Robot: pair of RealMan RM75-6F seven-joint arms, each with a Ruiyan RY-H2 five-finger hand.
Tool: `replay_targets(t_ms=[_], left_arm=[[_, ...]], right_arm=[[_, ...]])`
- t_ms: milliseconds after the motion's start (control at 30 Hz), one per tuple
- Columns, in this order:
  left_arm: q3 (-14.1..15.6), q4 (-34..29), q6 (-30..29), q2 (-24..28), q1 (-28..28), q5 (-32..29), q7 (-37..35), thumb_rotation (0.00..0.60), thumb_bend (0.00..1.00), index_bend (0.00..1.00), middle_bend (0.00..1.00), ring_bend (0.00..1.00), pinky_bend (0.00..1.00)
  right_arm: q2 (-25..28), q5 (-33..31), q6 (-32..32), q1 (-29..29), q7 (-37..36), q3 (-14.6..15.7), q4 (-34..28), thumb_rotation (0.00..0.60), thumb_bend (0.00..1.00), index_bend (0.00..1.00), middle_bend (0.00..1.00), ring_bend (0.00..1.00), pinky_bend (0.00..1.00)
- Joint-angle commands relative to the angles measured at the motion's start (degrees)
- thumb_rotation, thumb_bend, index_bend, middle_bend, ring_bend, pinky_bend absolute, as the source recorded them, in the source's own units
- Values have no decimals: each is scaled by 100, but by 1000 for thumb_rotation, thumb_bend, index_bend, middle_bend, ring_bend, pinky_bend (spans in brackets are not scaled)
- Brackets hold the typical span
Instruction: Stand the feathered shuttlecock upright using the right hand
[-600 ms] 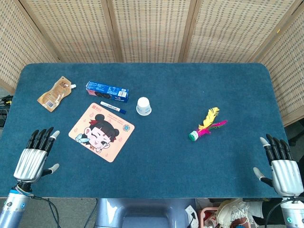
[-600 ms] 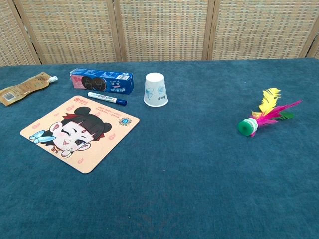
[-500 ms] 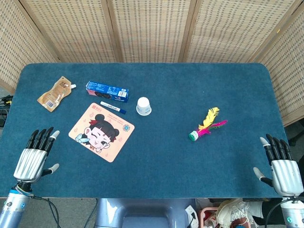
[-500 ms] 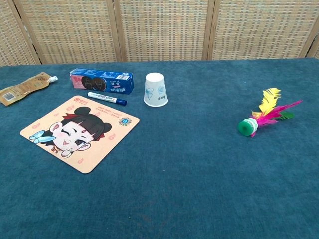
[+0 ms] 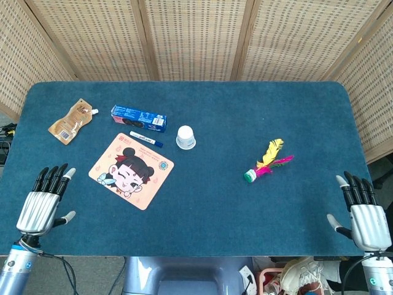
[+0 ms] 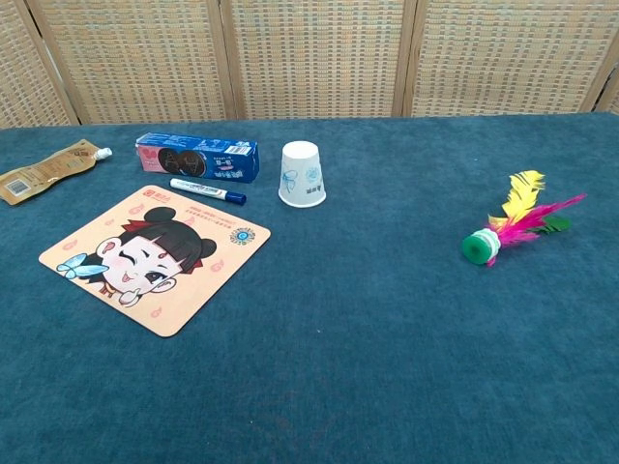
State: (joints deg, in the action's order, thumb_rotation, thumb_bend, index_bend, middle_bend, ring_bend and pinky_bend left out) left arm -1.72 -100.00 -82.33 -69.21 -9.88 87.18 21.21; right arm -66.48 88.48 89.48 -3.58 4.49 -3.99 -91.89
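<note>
The feathered shuttlecock (image 5: 264,165) lies on its side on the blue table, right of centre, its green base toward the front left and its yellow and pink feathers toward the back right; the chest view shows the shuttlecock (image 6: 513,225) at the right. My right hand (image 5: 366,215) hovers above the table's front right corner, fingers straight and apart, holding nothing, well away from the shuttlecock. At the front left corner my left hand (image 5: 42,203) is likewise open and empty. Neither hand appears in the chest view.
A white paper cup (image 5: 186,137) stands upside down near the centre. Left of it are a blue biscuit box (image 5: 139,118), a marker pen (image 5: 146,139), a cartoon-print mat (image 5: 131,170) and a brown pouch (image 5: 72,120). Wicker screens (image 5: 196,37) stand behind the table.
Both hands have stayed almost where they were. The shuttlecock and the other objects have not moved.
</note>
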Motion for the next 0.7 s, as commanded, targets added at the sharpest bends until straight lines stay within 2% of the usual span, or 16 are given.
replay_targets(t_ms=[33,200,300,333,533,700], left_arm=[[-12,7,3,2,-4,-13,-12,600,128,0,0,0,0],[-23,13,-7,-5,-3,-29,10,600,127,0,0,0,0],[-30,18,-18,-10,-2,-32,17,600,127,0,0,0,0],[-36,26,-13,-13,-3,-47,23,600,127,0,0,0,0],[-56,52,16,-31,-20,-96,41,600,128,0,0,0,0],[-89,99,75,-51,-41,-207,40,600,127,0,0,0,0]], right_arm=[[-47,-9,20,-32,4,-54,30,600,226,4,0,0,0],[-141,-116,-276,-326,43,-271,118,600,226,17,0,0,0],[-184,-247,-527,-567,95,-451,178,600,226,68,0,0,0],[-259,-364,-728,-761,83,-599,297,600,225,89,0,0,0],[-734,-868,-1474,-1433,42,-1014,1010,600,225,208,0,0,34],[-1066,-1151,-2027,-1865,51,-1141,1545,600,225,279,19,0,64]])
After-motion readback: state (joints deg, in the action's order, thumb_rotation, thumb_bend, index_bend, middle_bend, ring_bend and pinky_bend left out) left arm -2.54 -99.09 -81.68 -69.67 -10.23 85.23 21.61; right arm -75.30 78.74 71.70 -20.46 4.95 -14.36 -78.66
